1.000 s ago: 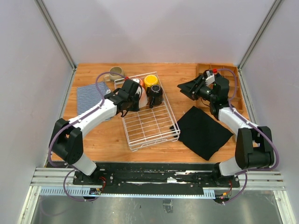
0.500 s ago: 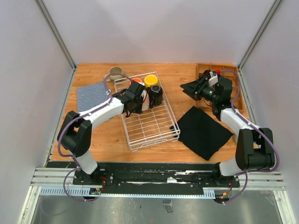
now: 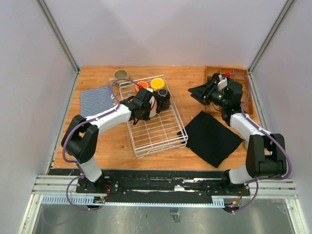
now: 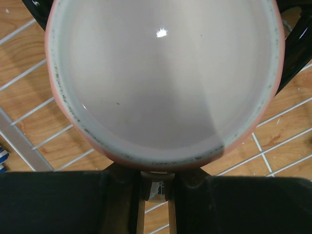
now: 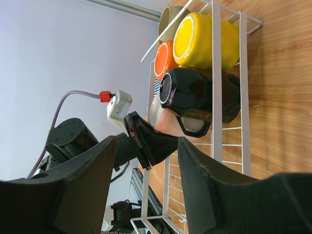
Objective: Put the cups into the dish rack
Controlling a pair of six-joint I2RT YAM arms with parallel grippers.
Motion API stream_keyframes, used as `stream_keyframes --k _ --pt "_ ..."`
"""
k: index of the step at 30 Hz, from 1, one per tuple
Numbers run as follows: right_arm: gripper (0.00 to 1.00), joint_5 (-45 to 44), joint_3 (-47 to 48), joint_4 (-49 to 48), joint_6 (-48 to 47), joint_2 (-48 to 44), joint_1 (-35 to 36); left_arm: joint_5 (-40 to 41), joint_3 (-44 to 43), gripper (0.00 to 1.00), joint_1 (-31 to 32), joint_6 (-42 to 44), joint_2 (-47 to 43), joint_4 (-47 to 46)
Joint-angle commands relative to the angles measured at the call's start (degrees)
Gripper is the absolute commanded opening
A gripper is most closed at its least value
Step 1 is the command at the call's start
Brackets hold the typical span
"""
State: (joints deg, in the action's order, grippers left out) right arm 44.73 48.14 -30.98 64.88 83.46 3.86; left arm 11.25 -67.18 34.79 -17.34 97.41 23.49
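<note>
Three cups [image 3: 157, 84] are standing in the dish rack [image 3: 161, 134]. I am gripping the pale pink cup [image 4: 161, 83] in my left end effector [image 3: 147, 101] beside the black cup [image 3: 163, 100], my right end effector [image 3: 197, 91] gaping idle. Next, I judge, it needs seating and releasing.

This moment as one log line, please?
left jaws: shut on pale pink mug | where: over white wire dish rack, beside black mug | right jaws: open, empty | outside rack: beige stoneware mug
</note>
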Motion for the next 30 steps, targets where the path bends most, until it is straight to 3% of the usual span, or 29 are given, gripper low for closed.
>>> stream_keyframes --k 1,6,12,23,30 --pt "0.54 0.9 0.2 -0.6 0.2 -1.6 -1.0 1.1 0.0 0.15 0.6 -0.3 -0.9 -6.1" --pt "0.55 1.0 0.7 0.0 -0.1 -1.7 -1.0 1.4 0.2 0.3 0.6 -0.3 -0.8 -6.7" --pt "0.55 1.1 0.9 1.0 -0.9 -2.0 -1.0 2.0 -0.1 0.54 0.6 -0.9 -0.5 -6.8" --pt "0.56 -3.2 4.6 20.5 -12.0 -4.8 -1.1 4.2 0.5 0.75 0.7 -2.4 -4.5 -6.8" --pt "0.56 -5.8 5.0 28.2 -15.2 -6.6 -1.8 5.6 -0.9 0.77 0.6 -3.0 -7.5 -6.0"
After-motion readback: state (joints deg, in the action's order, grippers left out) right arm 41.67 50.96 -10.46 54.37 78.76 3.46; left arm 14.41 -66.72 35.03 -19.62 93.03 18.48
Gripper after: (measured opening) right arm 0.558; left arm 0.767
